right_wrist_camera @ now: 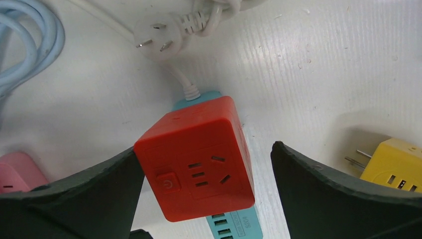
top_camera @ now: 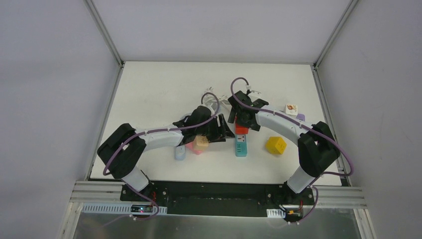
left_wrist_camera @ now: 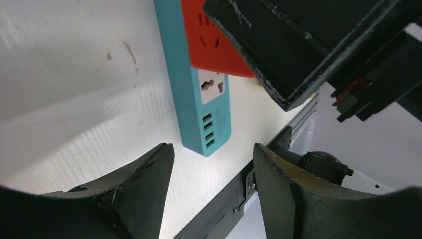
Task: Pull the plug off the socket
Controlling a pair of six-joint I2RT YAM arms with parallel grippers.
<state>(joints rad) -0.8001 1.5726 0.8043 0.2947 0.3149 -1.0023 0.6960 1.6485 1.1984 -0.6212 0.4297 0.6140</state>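
Note:
A teal power strip [top_camera: 242, 148] lies mid-table with a red cube plug [top_camera: 241, 130] seated on its far half. In the right wrist view the red cube [right_wrist_camera: 196, 159] sits between the open fingers of my right gripper [right_wrist_camera: 205, 149]. The left finger touches the cube's side and the right finger stands apart from it. The strip's USB end [right_wrist_camera: 234, 224] shows below the cube. My left gripper [left_wrist_camera: 213, 149] is open and empty just off the strip's near end [left_wrist_camera: 206, 107], with the red cube [left_wrist_camera: 209, 45] beyond it.
A yellow cube adapter [top_camera: 275, 145] lies right of the strip and also shows in the right wrist view [right_wrist_camera: 393, 167]. Pink and beige cubes [top_camera: 199, 144] lie to the left. A white three-pin plug [right_wrist_camera: 159, 42] and coiled cables [top_camera: 211, 99] lie behind the strip. A white cube [top_camera: 291, 108] sits at far right.

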